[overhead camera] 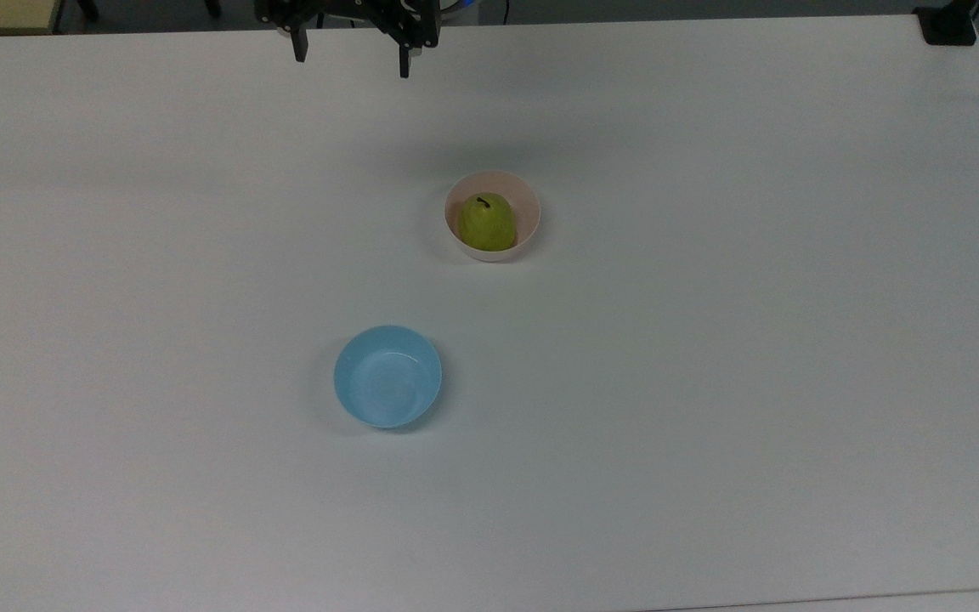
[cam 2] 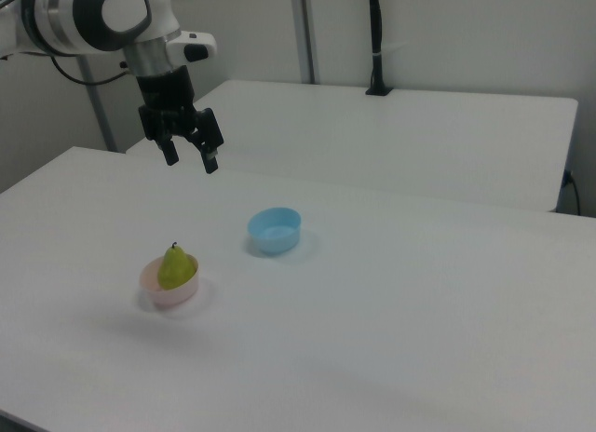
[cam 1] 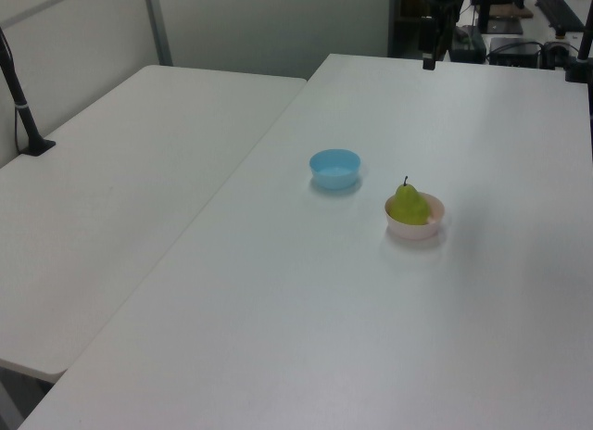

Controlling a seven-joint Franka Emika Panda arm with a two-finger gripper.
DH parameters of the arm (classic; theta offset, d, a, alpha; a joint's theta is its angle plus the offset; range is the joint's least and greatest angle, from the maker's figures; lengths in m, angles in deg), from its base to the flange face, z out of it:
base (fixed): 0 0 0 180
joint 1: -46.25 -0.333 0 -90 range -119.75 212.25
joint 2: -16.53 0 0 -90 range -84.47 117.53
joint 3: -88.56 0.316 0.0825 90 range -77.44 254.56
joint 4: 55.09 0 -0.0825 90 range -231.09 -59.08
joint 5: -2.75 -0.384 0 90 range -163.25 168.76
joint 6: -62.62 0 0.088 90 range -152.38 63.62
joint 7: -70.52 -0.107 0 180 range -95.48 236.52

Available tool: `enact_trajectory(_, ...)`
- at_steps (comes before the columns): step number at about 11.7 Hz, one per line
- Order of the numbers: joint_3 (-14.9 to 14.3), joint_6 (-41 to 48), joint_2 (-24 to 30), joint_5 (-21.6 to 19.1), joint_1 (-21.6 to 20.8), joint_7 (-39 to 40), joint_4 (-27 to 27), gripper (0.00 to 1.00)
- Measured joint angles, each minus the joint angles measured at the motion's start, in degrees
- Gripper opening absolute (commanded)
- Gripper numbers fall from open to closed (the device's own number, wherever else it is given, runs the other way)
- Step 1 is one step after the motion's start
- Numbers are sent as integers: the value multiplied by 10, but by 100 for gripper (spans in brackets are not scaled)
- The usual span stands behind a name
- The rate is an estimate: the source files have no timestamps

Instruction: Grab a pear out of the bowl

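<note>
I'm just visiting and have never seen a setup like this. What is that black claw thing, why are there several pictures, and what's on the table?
The claw is a gripper, the two-fingered hand of a robot arm. Its fingers are spread open and hold nothing; it hangs in the air above the table. The pictures show one moment from three cameras: one looking down from above, two from opposite sides. On the white table sit a pink bowl with a green pear standing in it, and a blue bowl with nothing in it, set apart from the pink one. The gripper is away from both bowls.
</note>
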Motion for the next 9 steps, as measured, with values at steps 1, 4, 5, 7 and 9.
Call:
enact_trajectory(1,0,0,0,0,0,3,0,100)
enact_trajectory(4,0,3,-1,0,0,71,-6,100)
enact_trajectory(5,1,4,-2,0,0,100,-12,100)
enact_trajectory(7,3,4,-4,-1,-5,133,-30,100)
enact_trajectory(9,10,-1,-8,-2,-16,143,-51,100)
